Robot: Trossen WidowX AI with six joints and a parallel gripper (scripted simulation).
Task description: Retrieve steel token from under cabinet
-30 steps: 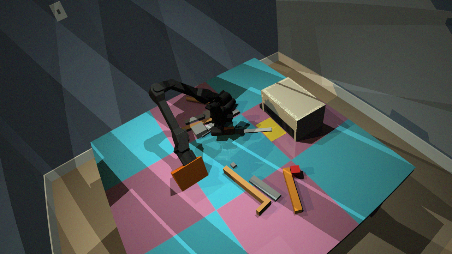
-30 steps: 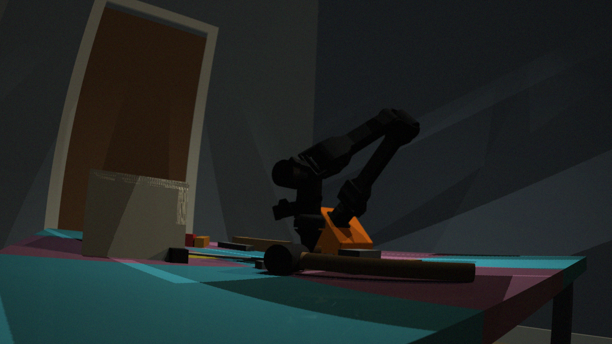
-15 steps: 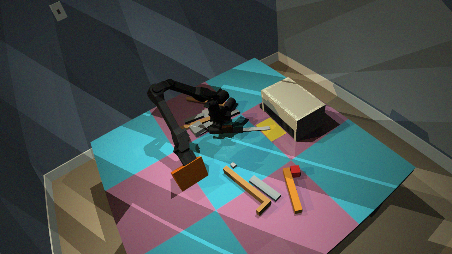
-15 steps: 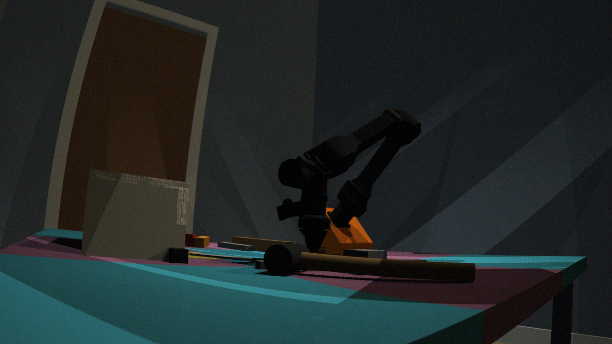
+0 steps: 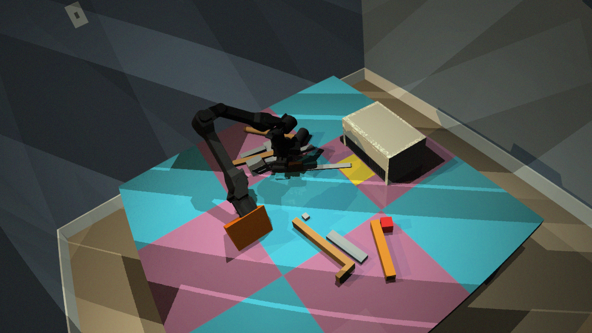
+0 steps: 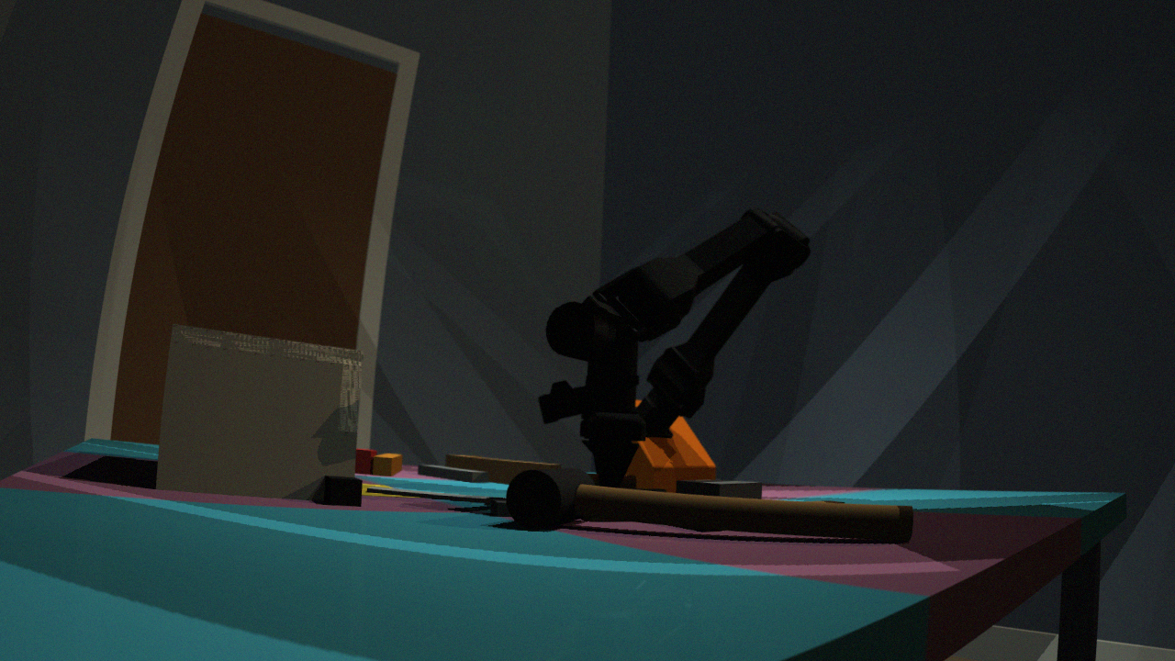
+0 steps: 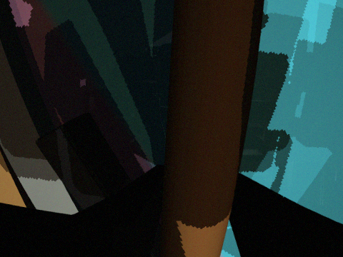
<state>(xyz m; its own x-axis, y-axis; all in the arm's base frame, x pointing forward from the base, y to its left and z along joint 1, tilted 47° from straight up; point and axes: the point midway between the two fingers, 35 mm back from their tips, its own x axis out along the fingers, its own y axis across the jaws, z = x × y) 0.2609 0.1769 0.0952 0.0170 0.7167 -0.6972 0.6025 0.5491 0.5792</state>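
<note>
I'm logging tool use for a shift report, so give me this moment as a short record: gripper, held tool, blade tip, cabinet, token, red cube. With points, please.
gripper: shut on the brown handle (image 5: 295, 166) (image 7: 207, 114)
tool: pale blade (image 5: 333, 166) reaching out beyond the handle
blade tip: over the yellow area (image 5: 356, 175), short of the cabinet (image 5: 382, 128) (image 6: 254, 419)
cabinet: upright, behind the yellow area
token: cannot be made out
red cube (image 5: 386, 224): beside the orange bar (image 5: 383, 252)
</note>
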